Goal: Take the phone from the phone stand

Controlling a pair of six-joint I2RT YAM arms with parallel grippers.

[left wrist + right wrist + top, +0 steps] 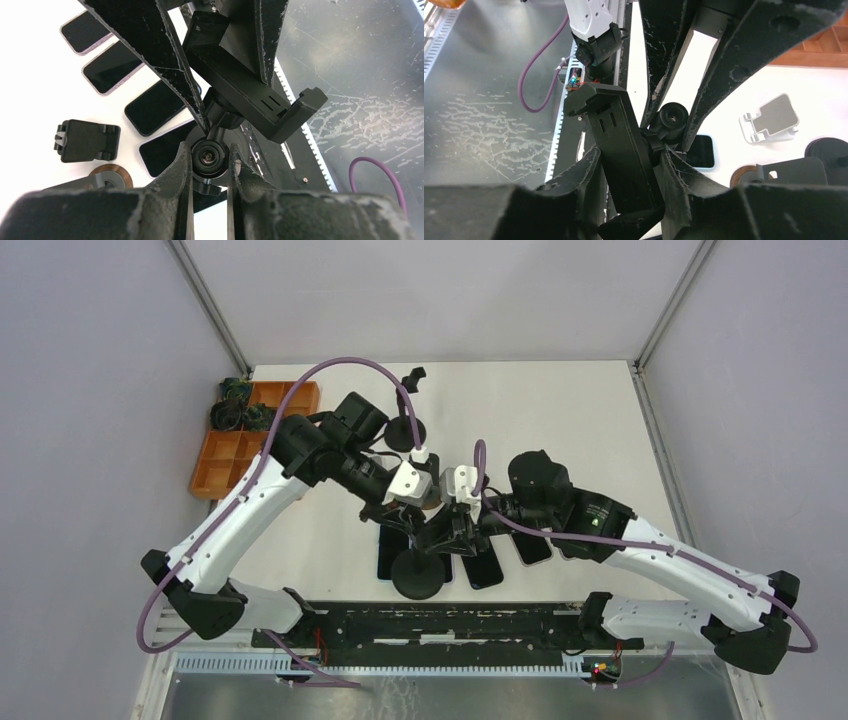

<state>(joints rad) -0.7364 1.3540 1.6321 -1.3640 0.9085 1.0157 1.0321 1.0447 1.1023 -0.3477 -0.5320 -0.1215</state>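
Note:
A black phone stand with a round base (418, 575) is held up in the air near the table's front edge. My left gripper (408, 520) is shut on the stand's ball joint (210, 156), one finger (182, 167) on each side of it. My right gripper (447, 528) is shut on the stand's black clamp cradle (621, 135), which also shows in the left wrist view (245, 95). I see no phone in the cradle. Several dark phones lie flat on the table below the base (482, 567), five of them in the left wrist view (155, 106). One blue-edged phone (701, 150) shows behind the cradle.
A second black stand (408, 427) stands behind the arms. An orange parts tray (250, 435) is at the back left. A small black folding stand (85, 141), a wooden disc (107, 175) and a grey stand (771, 117) lie near. The metal rail (430, 625) runs along the front.

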